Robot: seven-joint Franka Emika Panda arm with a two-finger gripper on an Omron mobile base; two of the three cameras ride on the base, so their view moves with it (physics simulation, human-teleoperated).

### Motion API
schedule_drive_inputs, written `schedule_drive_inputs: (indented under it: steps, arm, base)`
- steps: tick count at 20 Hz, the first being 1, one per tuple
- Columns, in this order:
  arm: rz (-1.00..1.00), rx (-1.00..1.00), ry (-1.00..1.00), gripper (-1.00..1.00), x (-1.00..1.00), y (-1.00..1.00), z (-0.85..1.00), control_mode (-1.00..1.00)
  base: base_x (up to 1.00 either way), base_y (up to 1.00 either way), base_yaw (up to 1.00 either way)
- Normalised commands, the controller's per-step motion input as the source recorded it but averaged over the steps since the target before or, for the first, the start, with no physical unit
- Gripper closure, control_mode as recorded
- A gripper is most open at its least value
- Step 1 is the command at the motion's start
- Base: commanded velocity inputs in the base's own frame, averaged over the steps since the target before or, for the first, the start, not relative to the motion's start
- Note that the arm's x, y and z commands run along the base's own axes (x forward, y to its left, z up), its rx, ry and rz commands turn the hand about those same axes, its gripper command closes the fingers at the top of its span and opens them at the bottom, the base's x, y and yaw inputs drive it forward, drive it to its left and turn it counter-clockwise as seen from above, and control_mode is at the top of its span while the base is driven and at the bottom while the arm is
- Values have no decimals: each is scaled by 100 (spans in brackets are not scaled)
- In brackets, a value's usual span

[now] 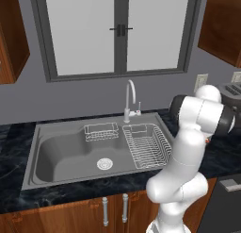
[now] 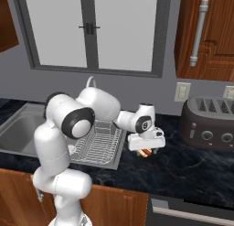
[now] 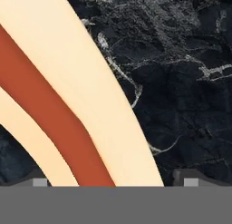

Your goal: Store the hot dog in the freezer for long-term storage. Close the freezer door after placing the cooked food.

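Hot dog lies on the dark marbled counter right under the pincer — tan bun, reddish sausage, between the two fingertips; whether they press it I cannot tell. Beyond — dish rack in the sink, toaster by the wall.

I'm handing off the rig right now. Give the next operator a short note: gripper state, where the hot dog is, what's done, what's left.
Gripper: low over the black counter, right of the sink, straddling the hot dog; whether it is open or shut cannot be told.
Hot dog: on the counter under the hand, between the dish rack and the toaster; the hand view has the finger tips either side of it.
Done: hand brought down onto the hot dog.
Left: confirm the grasp, lift, drive to the freezer, place it inside, close the freezer door.
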Motion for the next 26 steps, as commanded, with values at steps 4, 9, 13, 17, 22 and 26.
schedule_drive_inputs:
  steps: [4, 9, 13, 17, 22, 26]
  arm:
    - [0, 6, 0, -100, 0, 0, -30, -100]
    - [2, 7, 0, -100, 0, 0, -28, -100]
    - [2, 8, 0, 100, 0, 10, -32, -100]
    - [2, 9, 0, 100, 0, 35, -39, -100]
    - [2, 4, 0, 100, -2, 35, -16, -100]
    - [-7, 0, 0, 100, -17, 44, 0, -100]
  base:
    - [0, 0, 0]
    - [0, 0, 0]
    - [0, 0, 0]
    - [0, 0, 0]
    - [0, 0, 0]
    - [0, 0, 0]
